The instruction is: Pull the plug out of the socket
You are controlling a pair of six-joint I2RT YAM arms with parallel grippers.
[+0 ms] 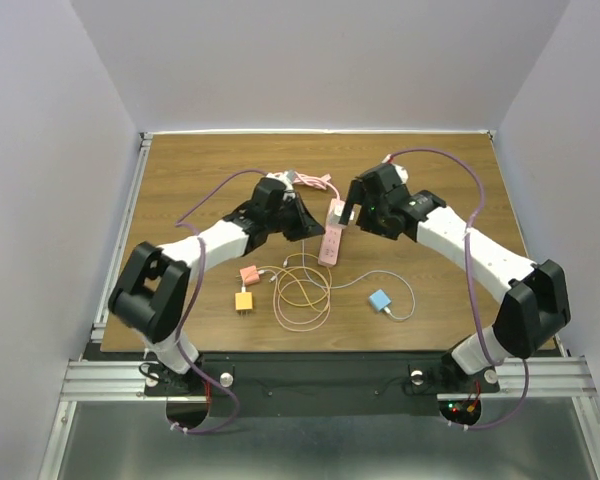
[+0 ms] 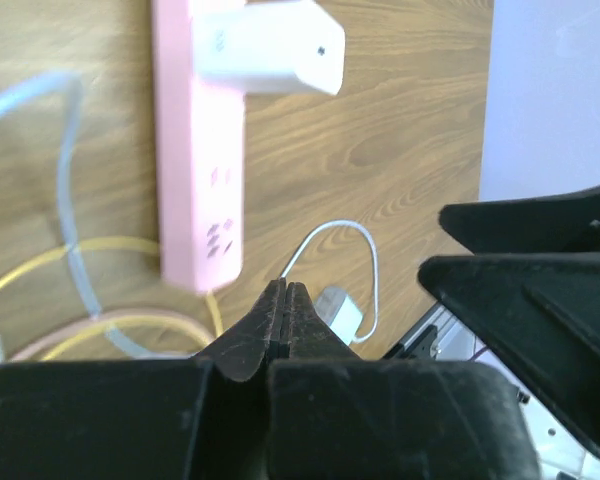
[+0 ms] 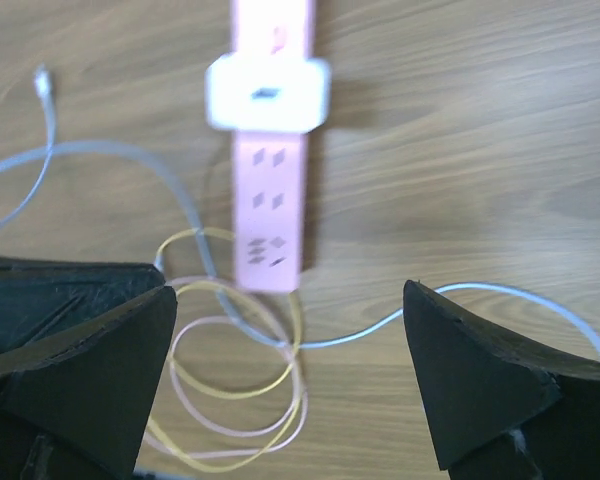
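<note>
Pink flat plastic power strip point(image 3: 269, 200) is lying on the wooden worktop point(image 1: 200, 180), a white boxy plug point(image 3: 268, 95) sitting in it. Right jaws are hovering spread near it, and left jaws are pressing together alongside.

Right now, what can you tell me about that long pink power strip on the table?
The power strip is a long, flat bar of smooth pink plastic, lying flat near the middle of the wooden table. A row of outlets runs along its top face. A chunky white plug sits in an outlet toward its far end; the other outlets in view are free. Its pink coiled cord trails from the far end. Thin loose cables curl by its near end; whether they touch it is unclear.
</note>
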